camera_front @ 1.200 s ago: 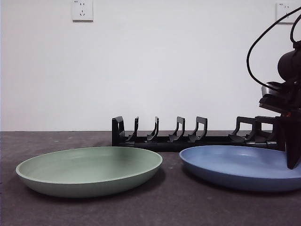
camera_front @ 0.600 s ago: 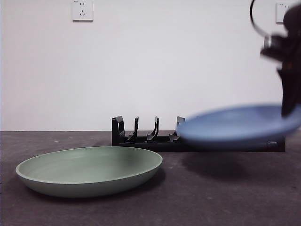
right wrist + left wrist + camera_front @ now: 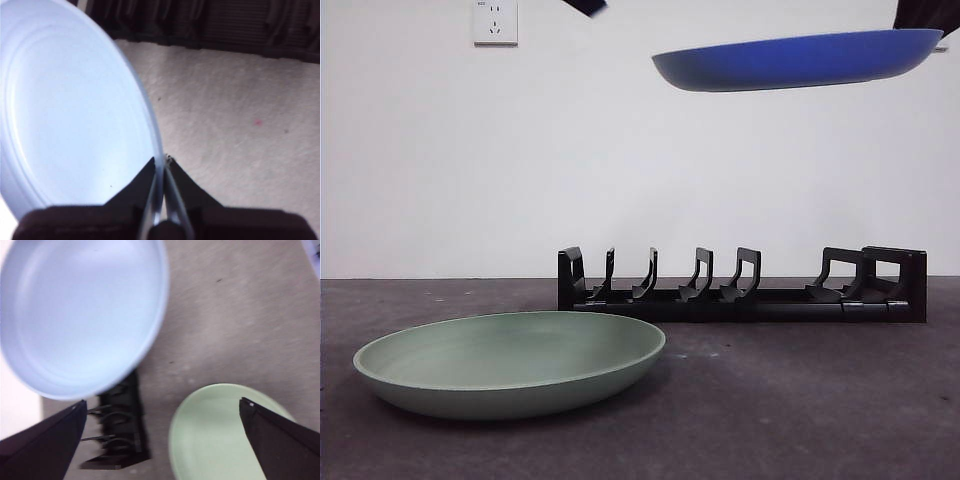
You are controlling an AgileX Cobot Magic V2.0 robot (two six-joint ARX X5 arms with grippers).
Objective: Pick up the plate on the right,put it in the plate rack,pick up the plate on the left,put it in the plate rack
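**Blue plate aloft, green plate on the table**

Plain white wall with a white wall socket (image 3: 495,22) backs a dark grey speckled table (image 3: 790,400). Across its far side runs the long, low black plastic plate rack (image 3: 740,287), its upright curved prongs all empty.

High above the rack hangs the round, shallow blue plate (image 3: 800,60), nearly level. The right claw (image 3: 162,167) has it by the rim: the right wrist view shows the two black jaws closed tight on the plate's thin edge, one on each face, with the plate's pale inner bowl spreading away from the grip. In the front view that claw is only a dark shape at the top corner, touching the plate's rim there.

The round, shallow pale green plate (image 3: 510,362) lies flat on the table, nearer the camera than the rack and toward the rack's other end, touching nothing else.

The left claw (image 3: 160,440) holds nothing; its jaws stand wide apart. From its wrist camera, looking down, the green plate (image 3: 225,435) lies between the jaws far beneath, with the blue plate (image 3: 82,315) off to one side and part of the rack (image 3: 120,430) under the blue plate's edge. The front view shows of this arm only a black tip at the top edge.
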